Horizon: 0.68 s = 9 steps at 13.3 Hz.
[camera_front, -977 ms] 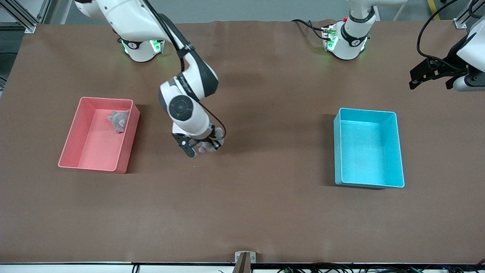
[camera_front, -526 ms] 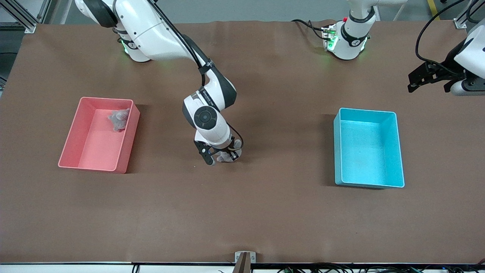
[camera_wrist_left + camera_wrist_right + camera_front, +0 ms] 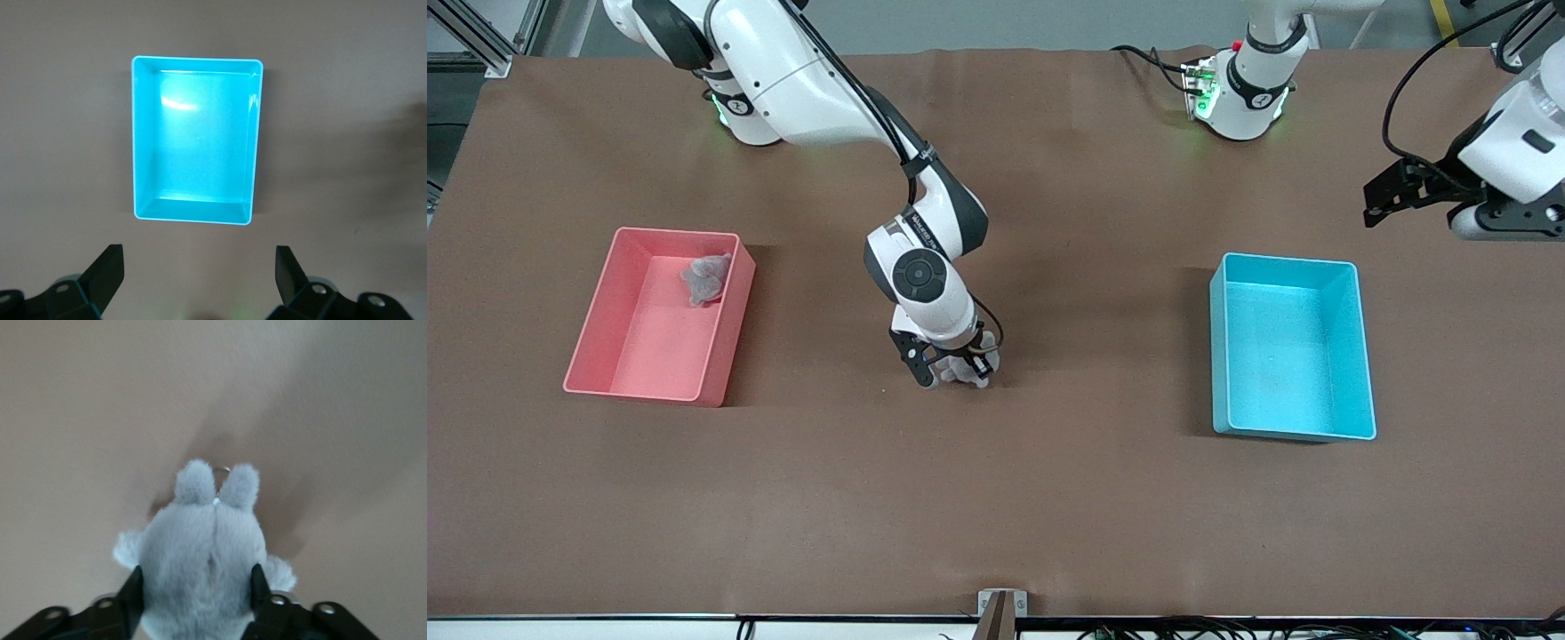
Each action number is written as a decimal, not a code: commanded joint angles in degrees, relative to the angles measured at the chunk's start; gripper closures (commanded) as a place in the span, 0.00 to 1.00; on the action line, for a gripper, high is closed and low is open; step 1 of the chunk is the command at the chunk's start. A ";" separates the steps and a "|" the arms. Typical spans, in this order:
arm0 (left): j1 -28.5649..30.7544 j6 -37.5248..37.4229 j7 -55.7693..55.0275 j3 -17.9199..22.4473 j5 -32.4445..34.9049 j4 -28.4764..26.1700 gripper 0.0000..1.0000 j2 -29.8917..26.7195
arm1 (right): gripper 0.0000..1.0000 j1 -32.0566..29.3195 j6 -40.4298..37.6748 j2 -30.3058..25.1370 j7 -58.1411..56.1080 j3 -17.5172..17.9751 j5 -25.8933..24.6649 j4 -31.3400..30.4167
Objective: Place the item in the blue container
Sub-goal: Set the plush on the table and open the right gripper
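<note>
My right gripper (image 3: 951,368) is opening to release a grey plush toy (image 3: 968,366) low over the middle of the brown table. In the right wrist view the plush toy (image 3: 203,550) fills the space between the black fingers (image 3: 133,587), ears and a small metal ring pointing away from my right gripper (image 3: 195,579). The blue container (image 3: 1362,356) stands empty toward the left arm's end of the table. My left gripper (image 3: 1385,190) hangs open in the air beside that bin. The left wrist view looks down on the blue container (image 3: 252,133) past my empty left gripper (image 3: 198,252).
A pink bin (image 3: 729,311) stands toward the right arm's end of the table, with a second grey plush toy (image 3: 704,277) in the corner farthest from the front camera. A small metal bracket (image 3: 1000,604) sits at the table's front edge.
My right gripper has carried the plush toy from near the pink bin toward the table's middle. My left gripper has drifted slightly toward the table's middle.
</note>
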 commanded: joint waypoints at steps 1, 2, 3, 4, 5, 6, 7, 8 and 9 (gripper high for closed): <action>-3.28 1.43 -0.14 -0.08 0.04 0.88 0.00 2.15 | 0.00 -2.72 -8.13 -1.47 -2.55 0.34 -0.80 4.96; -4.68 2.40 -0.15 -0.08 -0.23 0.79 0.00 3.64 | 0.00 -4.12 -12.70 -1.65 -4.83 0.42 -0.62 6.99; -6.00 3.37 -0.15 -0.17 -0.40 0.79 0.00 5.22 | 0.00 -5.52 -16.84 -3.30 -7.99 0.42 -0.71 8.05; -7.84 5.20 -0.84 -0.08 -0.66 0.53 0.00 6.98 | 0.00 -7.28 -19.75 -6.28 -13.85 0.34 -0.71 7.54; -9.69 7.40 -3.72 -0.08 -0.67 0.53 0.00 9.00 | 0.00 -9.47 -22.65 -9.00 -20.52 0.34 -0.62 5.97; -12.14 10.29 -8.88 -0.08 -0.67 0.61 0.00 11.19 | 0.00 -12.02 -24.94 -11.99 -26.41 0.34 -0.53 4.30; -14.08 13.28 -13.63 -0.08 -0.67 0.79 0.00 13.74 | 0.00 -14.48 -27.23 -14.63 -31.17 0.34 -0.53 2.37; -16.10 16.53 -17.33 -0.17 -0.84 0.88 0.00 16.29 | 0.00 -16.68 -29.08 -17.27 -36.27 0.25 -0.62 0.26; -17.34 20.13 -20.50 -0.17 -1.89 0.88 0.00 19.53 | 0.00 -19.66 -29.70 -20.60 -42.50 0.25 -0.88 -3.59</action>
